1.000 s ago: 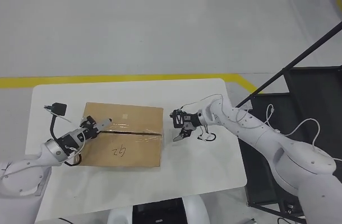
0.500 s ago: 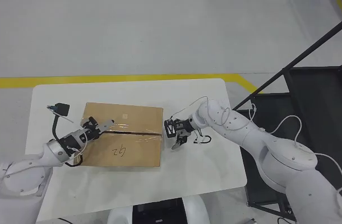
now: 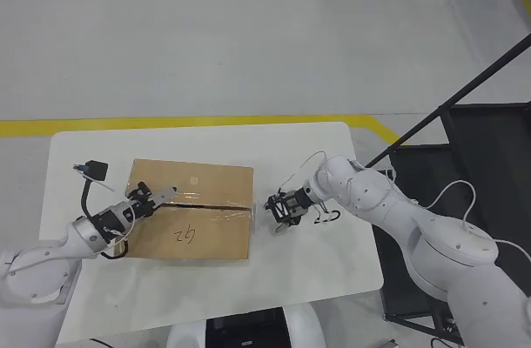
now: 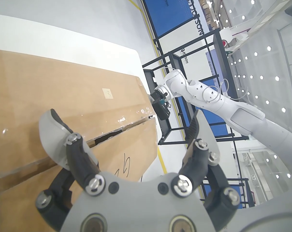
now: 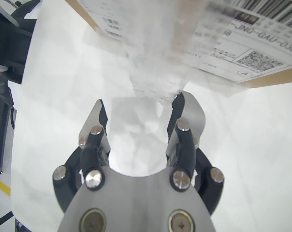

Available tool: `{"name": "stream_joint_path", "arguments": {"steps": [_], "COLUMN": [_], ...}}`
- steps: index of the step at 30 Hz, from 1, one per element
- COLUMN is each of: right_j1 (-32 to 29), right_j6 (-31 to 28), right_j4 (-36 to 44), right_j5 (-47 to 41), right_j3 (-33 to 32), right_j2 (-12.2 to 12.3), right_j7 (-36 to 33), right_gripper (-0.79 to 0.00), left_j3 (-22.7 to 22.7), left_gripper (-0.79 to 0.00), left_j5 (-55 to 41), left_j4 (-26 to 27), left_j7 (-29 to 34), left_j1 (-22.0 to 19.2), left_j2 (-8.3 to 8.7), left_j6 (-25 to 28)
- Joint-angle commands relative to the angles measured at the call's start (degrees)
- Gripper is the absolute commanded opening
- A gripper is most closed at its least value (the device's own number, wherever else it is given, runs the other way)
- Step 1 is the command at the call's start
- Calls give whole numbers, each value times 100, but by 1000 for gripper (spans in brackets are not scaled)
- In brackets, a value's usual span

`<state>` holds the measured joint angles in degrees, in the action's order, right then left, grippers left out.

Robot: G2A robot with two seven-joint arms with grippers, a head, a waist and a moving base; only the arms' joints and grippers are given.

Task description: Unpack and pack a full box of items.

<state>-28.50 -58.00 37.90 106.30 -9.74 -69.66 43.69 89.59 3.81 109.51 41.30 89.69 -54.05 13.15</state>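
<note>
Brown rectangular cardboard box [image 3: 191, 209] lies closed on the white table [image 3: 318, 261]. The right wrist view adds white printed labels [image 5: 245, 49] and loose clear tape [image 5: 155, 83] on the box end. Right gripper [image 5: 140, 102] sits beside that end, jaws spread. Left gripper [image 4: 124, 121] is above the box's seam, jaws spread.

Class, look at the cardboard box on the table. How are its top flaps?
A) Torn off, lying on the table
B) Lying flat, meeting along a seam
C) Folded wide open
B: on the cardboard box the flaps lie flat and meet along the seam across its top.
</note>
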Motion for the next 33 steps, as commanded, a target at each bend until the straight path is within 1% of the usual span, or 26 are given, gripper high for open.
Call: {"name": "stream_joint_path", "arguments": {"steps": [1, 4, 6, 8, 9, 12, 15, 18, 21, 26, 33], "right_j1": [18, 28, 24, 30, 42, 83, 108, 137, 171, 221, 188], "right_j6": [0, 0, 0, 0, 0, 0, 0, 0, 0, 0, 0], "right_j4": [30, 202, 389, 537, 561, 475, 350, 182, 57, -13, -157], "right_j5": [282, 247, 230, 225, 198, -158, -539, -843, -1197, -1798, -2024], "right_j3": [0, 0, 0, 0, 0, 0, 0, 0, 0, 0, 0], "right_j2": [73, 195, 302, 421, 477, 574, 580, 524, 413, 167, -208], "right_j7": [260, 260, 261, 260, 260, 260, 259, 244, 49, -607, -1577], "right_gripper": [-246, -237, -166, -71, 0, 0, 0, 0, 0, 0, 0], "left_j3": [3, 11, 15, 20, 21, 15, 20, 62, 93, 79, 95], "left_gripper": [0, 0, 0, 0, 0, 0, 0, 0, 0, 0, 0], "left_j5": [-5, -8, -17, -21, -33, -46, -61, -87, -108, -111, -103], "left_j4": [-5, -8, -9, -14, -28, -70, -109, -139, -139, -130, -137], "left_j7": [0, 4, 10, 15, 14, 6, 12, 32, 53, 56, 75], "left_j1": [5, 10, 12, 14, 19, 30, 30, 36, 47, 51, 36], "left_j2": [-1, -1, -1, -1, -2, -4, -5, -1, 1, -1, 0], "left_j6": [15, 23, 31, 52, 61, 106, 145, 165, 177, 178, 149]}}
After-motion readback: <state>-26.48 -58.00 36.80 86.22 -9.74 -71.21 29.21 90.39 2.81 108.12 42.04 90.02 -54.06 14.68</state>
